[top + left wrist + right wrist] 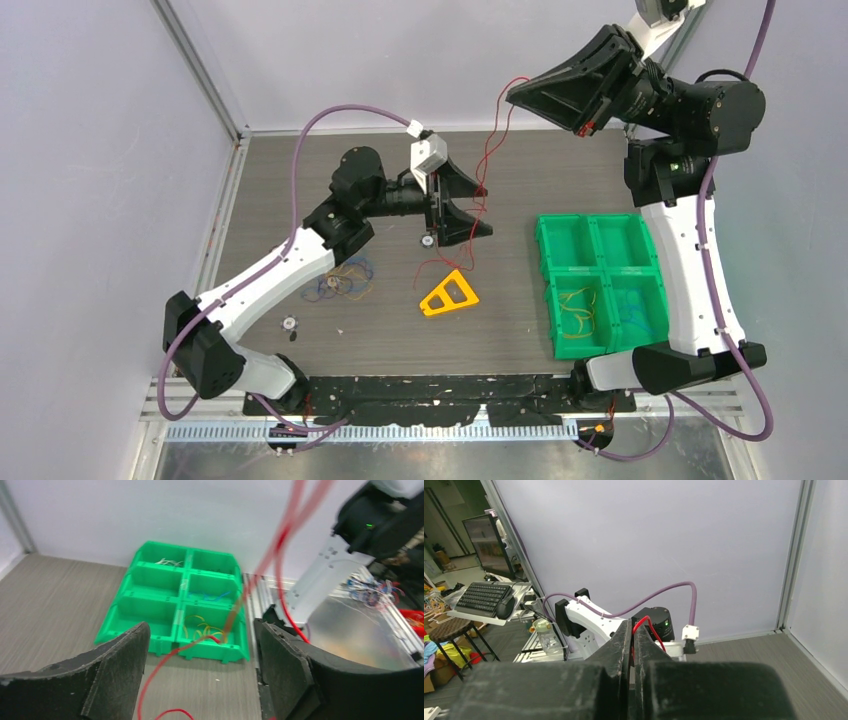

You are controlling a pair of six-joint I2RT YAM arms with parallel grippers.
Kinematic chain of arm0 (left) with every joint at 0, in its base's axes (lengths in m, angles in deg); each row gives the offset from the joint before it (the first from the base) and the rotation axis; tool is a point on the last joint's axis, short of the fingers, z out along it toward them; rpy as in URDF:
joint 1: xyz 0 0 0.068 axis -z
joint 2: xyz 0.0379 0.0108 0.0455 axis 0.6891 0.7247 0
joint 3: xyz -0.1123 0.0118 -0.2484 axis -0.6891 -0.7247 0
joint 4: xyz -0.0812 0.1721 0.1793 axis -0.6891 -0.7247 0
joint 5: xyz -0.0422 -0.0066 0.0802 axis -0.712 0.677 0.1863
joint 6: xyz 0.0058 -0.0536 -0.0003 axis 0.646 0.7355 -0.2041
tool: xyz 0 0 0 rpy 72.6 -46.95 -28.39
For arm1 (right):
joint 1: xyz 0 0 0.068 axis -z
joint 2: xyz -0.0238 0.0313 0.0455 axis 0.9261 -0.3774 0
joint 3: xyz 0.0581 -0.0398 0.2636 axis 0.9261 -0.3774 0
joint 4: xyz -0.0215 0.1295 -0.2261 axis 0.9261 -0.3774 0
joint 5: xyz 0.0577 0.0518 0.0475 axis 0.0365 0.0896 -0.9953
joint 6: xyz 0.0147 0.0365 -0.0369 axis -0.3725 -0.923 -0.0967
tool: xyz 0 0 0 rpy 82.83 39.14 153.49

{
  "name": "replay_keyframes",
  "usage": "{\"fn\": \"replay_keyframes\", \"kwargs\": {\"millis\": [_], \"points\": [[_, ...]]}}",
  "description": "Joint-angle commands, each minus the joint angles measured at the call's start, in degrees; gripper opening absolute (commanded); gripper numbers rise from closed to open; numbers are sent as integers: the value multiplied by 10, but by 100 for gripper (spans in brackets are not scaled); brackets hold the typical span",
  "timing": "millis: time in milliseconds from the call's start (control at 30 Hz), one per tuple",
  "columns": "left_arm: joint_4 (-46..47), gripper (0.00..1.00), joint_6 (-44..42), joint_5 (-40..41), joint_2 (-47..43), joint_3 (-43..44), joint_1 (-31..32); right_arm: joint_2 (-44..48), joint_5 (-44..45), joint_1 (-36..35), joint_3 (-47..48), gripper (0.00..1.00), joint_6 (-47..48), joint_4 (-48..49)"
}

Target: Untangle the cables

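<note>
My right gripper [516,94] is raised high at the back and shut on a thin red cable [484,165]. In the right wrist view the red cable [650,624] loops out of the closed fingertips [625,636]. The cable hangs down past my left gripper [478,205] to the table. My left gripper is open, and in the left wrist view the red cable [149,674] runs loosely between its pads [122,670] without being held. A small tangle of blue, orange and yellow cables [345,281] lies on the table beside the left arm.
A green six-compartment bin [548,262] stands at the right, with yellow cables [578,309] and blue cables [636,312] in its near compartments. A yellow plastic triangle [448,296] lies mid-table. Small round bits [290,323] lie near the left arm.
</note>
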Motion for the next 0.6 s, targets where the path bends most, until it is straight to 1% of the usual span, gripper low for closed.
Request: {"fn": "replay_keyframes", "kwargs": {"millis": [0,67,133,167,200,233,300,367,433,500,567], "points": [[49,77,-5,-85,-26,-9,18,-10,18,-2,38,5,3,11],[55,72,-2,-85,-30,-17,18,-13,20,-3,43,5,0,11],[50,63,-9,-82,-34,-18,18,-15,21,-3,43,5,-2,12],[48,60,-10,-83,-34,-17,17,-14,20,-3,43,5,-1,12],[44,60,-13,-83,-34,-15,17,-14,20,-3,43,5,-2,12],[41,62,-16,-82,-35,-15,17,-13,19,-3,43,5,-2,12],[40,72,-22,-80,-38,-18,17,-12,17,-3,42,5,-2,12],[40,87,-28,-85,-41,-18,17,-10,15,-3,40,5,-2,12],[38,98,-27,-89,-41,-14,18,-9,15,-3,37,5,-2,12],[29,100,-22,-67,-39,-8,18,-8,17,-3,34,5,-4,13],[22,100,-24,-15,-43,-11,13,-6,17,-3,34,5,-3,15]]}}
